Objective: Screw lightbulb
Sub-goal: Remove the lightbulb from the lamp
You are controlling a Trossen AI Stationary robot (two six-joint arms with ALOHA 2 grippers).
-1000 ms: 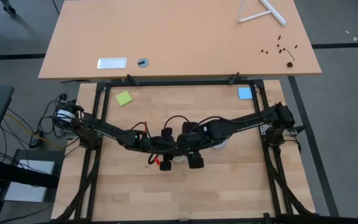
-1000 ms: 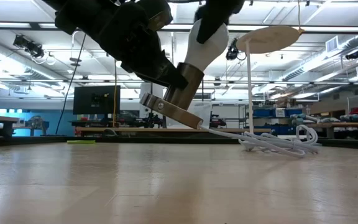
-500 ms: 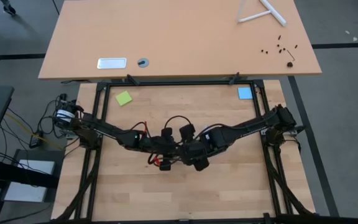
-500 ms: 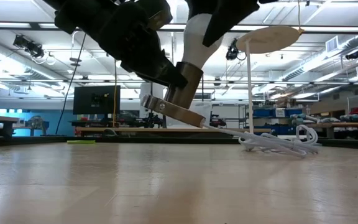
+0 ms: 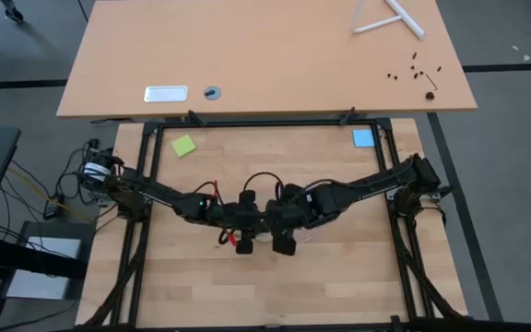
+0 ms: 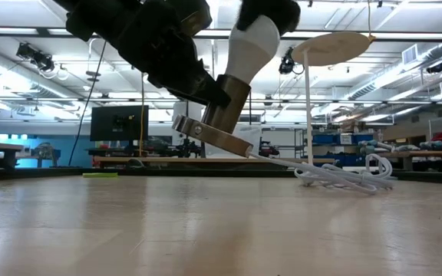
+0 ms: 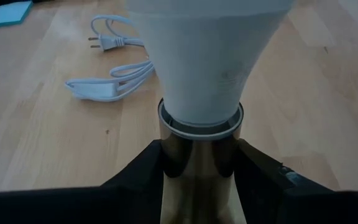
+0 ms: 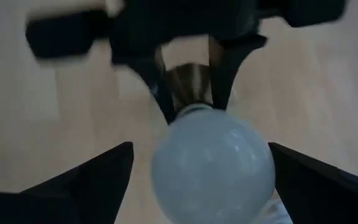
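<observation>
The white lightbulb sits with its narrow end in a shiny metal socket that has a round disc base. Both are tilted and held above the table. My left gripper, at the table's middle, is shut on the socket. My right gripper is open over the bulb's round end. Its two fingers stand wide on either side of the bulb without touching it. In the high view the right gripper hides the bulb. My left gripper pinches the socket's metal barrel between its two fingers, just below the rim where the bulb goes in. The fingers come slanting down, across the barrel. The socket is lifted clear and tilted, with its white cord trailing to the table.
The white cord with its plug lies coiled on the wood toward the table's right. A green note and a blue note lie near the far edge. Beyond stands a second table with a white stand.
My right gripper has rolled about the bulb's round end. The dark finger that lay over the bulb's side in the low view has come off it. Bulb, socket and my left gripper have stayed in place.
</observation>
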